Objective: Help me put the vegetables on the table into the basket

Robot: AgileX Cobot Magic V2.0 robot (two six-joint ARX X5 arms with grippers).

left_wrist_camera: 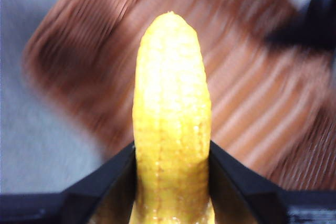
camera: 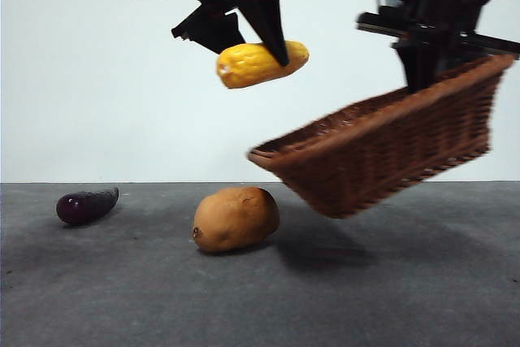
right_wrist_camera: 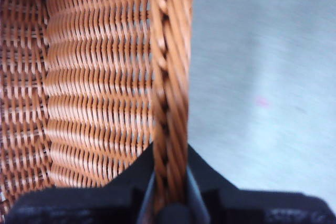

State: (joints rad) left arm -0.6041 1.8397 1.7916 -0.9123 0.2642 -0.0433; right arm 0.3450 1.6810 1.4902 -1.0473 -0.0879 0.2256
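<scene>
1. Plainly, the biggest risk is a miss: the corn cob [camera: 262,63] hangs high in the left claw [camera: 262,45], up and to the side of the basket [camera: 382,148], not clearly over its opening. Let go here, it could strike the braided rim and bounce onto the surface [camera: 406,298].
2. The basket is itself in the air and tilted, low end toward the corn, held by one rim only. A cob landing on that low side could roll out, or the added weight might twist the rim in its hold.
3. The left claw [left_wrist_camera: 172,182] is closed narrowly on the corn cob [left_wrist_camera: 170,108], one jaw pressing each side, most of the cob sticking out beyond.
4. The right claw [right_wrist_camera: 170,203] is pinched almost together on the basket rim [right_wrist_camera: 170,66].
5. The potato [camera: 236,218] and eggplant [camera: 85,205] lie on the surface, apart, neither touched.
</scene>
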